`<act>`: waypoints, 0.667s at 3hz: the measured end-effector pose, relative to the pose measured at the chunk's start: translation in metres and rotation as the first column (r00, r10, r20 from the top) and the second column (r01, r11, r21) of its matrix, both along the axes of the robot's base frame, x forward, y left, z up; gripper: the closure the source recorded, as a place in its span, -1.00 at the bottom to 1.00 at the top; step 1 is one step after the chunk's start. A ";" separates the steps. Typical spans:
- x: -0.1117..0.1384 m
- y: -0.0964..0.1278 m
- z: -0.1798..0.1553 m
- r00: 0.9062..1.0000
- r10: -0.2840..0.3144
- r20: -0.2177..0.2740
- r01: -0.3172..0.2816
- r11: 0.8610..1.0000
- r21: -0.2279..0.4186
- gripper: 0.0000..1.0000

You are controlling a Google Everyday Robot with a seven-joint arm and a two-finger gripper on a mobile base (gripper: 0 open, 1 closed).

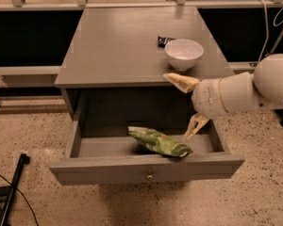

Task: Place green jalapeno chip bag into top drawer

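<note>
The green jalapeno chip bag (158, 141) lies inside the open top drawer (146, 167), near its front right, tilted. The drawer is pulled out, with a small round knob at the middle of its front panel. My gripper (187, 105) is open and empty. It hangs above the drawer's right side, just right of and above the bag. One tan finger (180, 81) points left at the tabletop's front edge. The other finger (195, 126) points down toward the drawer's right end.
A white bowl (184, 53) stands on the grey cabinet top (118, 41) at the right. A small dark wrapped bar (164, 41) lies behind it. A black stand leg (14, 185) lies on the speckled floor at the lower left.
</note>
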State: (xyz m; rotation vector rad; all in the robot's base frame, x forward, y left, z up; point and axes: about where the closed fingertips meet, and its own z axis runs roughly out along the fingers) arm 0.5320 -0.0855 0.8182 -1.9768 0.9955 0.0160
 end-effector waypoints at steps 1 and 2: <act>-0.027 -0.029 0.030 0.997 -0.065 0.047 0.065 0.998 0.009 -1.00; -0.032 -0.045 0.030 0.994 -0.099 0.047 0.098 0.995 0.011 -1.00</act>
